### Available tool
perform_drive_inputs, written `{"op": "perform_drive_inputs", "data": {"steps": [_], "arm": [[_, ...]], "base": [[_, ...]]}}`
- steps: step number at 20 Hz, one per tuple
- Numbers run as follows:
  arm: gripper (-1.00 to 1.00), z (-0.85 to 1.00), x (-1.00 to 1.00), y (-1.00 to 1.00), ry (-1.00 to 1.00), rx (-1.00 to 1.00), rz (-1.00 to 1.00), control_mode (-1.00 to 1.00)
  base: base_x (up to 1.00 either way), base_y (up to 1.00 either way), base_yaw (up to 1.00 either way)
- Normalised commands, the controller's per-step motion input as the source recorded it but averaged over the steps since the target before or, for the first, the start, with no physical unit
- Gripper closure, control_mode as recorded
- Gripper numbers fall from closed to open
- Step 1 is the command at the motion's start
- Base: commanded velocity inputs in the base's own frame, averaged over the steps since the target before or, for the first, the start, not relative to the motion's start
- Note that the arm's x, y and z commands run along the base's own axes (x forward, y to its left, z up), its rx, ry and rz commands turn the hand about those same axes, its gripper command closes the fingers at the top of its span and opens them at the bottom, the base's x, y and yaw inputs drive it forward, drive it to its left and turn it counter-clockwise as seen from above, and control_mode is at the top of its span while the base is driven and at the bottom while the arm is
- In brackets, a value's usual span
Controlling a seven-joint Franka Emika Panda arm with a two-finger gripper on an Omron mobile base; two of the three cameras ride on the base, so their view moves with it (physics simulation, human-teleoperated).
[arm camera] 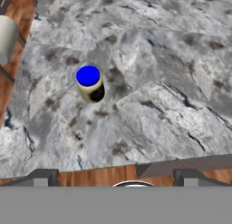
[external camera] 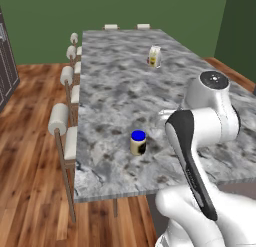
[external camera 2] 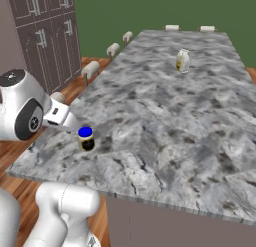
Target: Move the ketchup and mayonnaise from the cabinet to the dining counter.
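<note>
Mayonnaise [external camera: 138, 142] stands upright on the dining counter [external camera: 125, 91], near the end closest to me and toward the side lined with stools [external camera: 59, 119] (blue lid up, cream label showing). My judgement is that it sits there because this half of the job is done: the jar is free of any grip, set well in from the counter's edge where it will not be knocked off. A small cream carton [external camera: 155, 56] stands far along the counter from the jar, no part of my errand. Ketchup is nowhere on the counter near the jar, so I take it that bottle remains to be fetched.

My gripper [arm camera: 115, 177] is spread wide and carries nothing; seen from my hand, its two dark tips sit back over the counter's near edge, with the jar ahead of them and off to one side, well apart. The arm is drawn back from the jar, held clear, I judge, so as not to tip it.
</note>
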Motion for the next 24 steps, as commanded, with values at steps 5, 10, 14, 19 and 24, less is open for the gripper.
{"op": "perform_drive_inputs", "data": {"steps": [5, 10, 14, 19, 24], "arm": [[-1.0, 0.16, -0.53, -0.01, -0.16, 0.0, 0.02, -1.0], [-1.0, 0.2, -0.34, -0.04, -0.17, -0.02, 0.09, -1.0], [-1.0, 0.21, -0.17, -0.05, -0.12, -0.01, 0.11, -1.0], [-1.0, 0.2, -0.19, -0.03, -0.19, -0.02, 0.08, -1.0], [-1.0, 0.11, -0.02, -0.01, -0.22, -0.01, 0.02, -1.0]], "base": [[0.0, 0.0, 0.0], [0.0, 0.0, 0.0], [0.0, 0.0, 0.0], [0.0, 0.0, 0.0], [0.0, 0.0, 0.0]]}}
